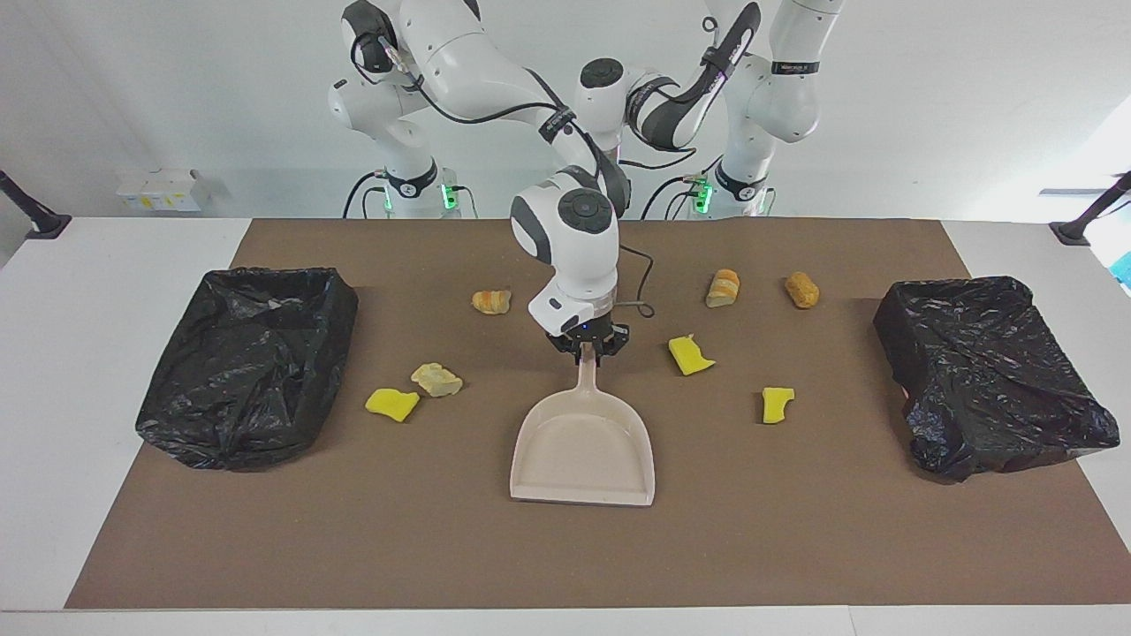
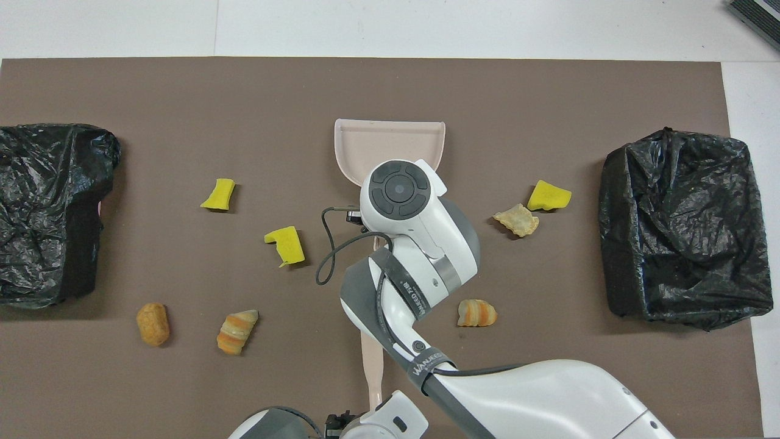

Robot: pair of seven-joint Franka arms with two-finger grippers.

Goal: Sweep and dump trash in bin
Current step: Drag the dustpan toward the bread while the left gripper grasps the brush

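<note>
My right gripper is shut on the handle of the beige dustpan, which lies flat at mid-table with its mouth away from the robots. The trash lies loose on the mat around it. The yellow chunks lie beside the pan. The tan lumps lie nearer the robots. A beige brush lies nearer the robots than the pan, hidden in the facing view. My left gripper shows only at the overhead view's bottom edge, by the brush's near end.
Two bins lined with black bags stand on the brown mat, one at the right arm's end and one at the left arm's end. White table shows around the mat.
</note>
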